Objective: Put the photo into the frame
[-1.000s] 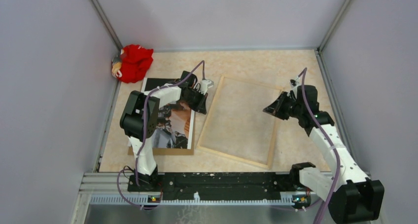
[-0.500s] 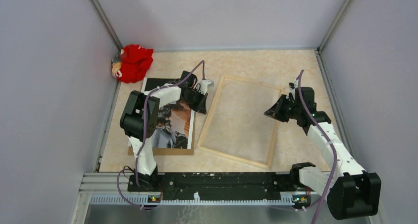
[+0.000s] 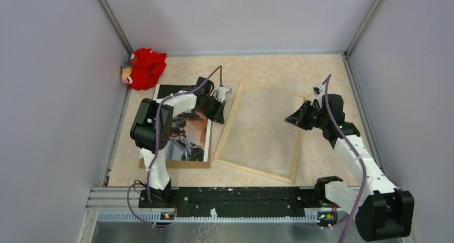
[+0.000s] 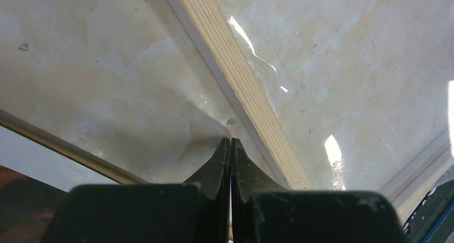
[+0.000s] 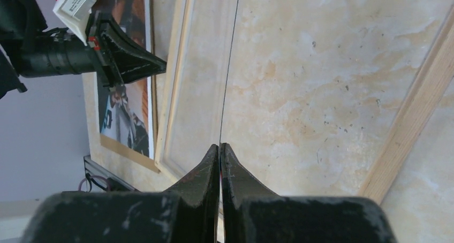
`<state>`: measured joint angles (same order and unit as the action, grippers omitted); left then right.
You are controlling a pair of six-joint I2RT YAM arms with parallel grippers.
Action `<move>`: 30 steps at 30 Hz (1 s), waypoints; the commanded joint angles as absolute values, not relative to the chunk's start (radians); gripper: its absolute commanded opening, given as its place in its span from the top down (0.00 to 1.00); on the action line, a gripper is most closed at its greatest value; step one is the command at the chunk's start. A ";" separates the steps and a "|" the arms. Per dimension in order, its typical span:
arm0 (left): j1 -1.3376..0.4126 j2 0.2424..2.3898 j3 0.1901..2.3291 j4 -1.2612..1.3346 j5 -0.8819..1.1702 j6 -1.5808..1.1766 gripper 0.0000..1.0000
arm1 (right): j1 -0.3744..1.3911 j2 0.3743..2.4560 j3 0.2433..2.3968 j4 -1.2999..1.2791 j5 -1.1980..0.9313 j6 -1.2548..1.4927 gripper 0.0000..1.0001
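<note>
On the worktop [image 3: 267,66] the frame [image 3: 254,169] lies long axis near-to-far; wrist views show left end effector [image 4: 231,146] and right end effector [image 5: 219,149] pinched together.

No text, label, brand, number or sign can be read in any view.

Both arms [image 3: 155,168] [image 3: 356,154] have white links [image 3: 179,101], black joints [image 3: 385,213], purple cables [image 3: 157,138], wedge-shaped black end effectors [image 4: 231,141] [image 5: 219,145].

A crumpled red fabric toy [image 3: 145,67] is sitting in the far left corner of the beige marbled tabletop [image 3: 278,71], while a photo-covered brown backing board [image 3: 176,164] is lying flat nearer.
</note>
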<state>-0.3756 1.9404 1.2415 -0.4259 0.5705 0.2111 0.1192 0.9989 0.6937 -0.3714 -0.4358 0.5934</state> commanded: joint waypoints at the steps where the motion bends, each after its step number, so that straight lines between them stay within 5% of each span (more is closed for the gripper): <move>1: -0.374 1.976 1.248 -0.446 0.563 0.222 1.00 | 0.115 0.929 0.685 -0.269 -0.479 0.581 1.00; 30: -0.374 1.980 1.242 -0.445 0.569 0.222 1.00 | 0.115 0.881 0.591 -0.084 -0.517 0.657 1.00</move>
<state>-0.3737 1.9427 1.2419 -0.4259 0.5785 0.2115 0.1192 0.8589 0.6106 -0.1680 -0.5438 0.6228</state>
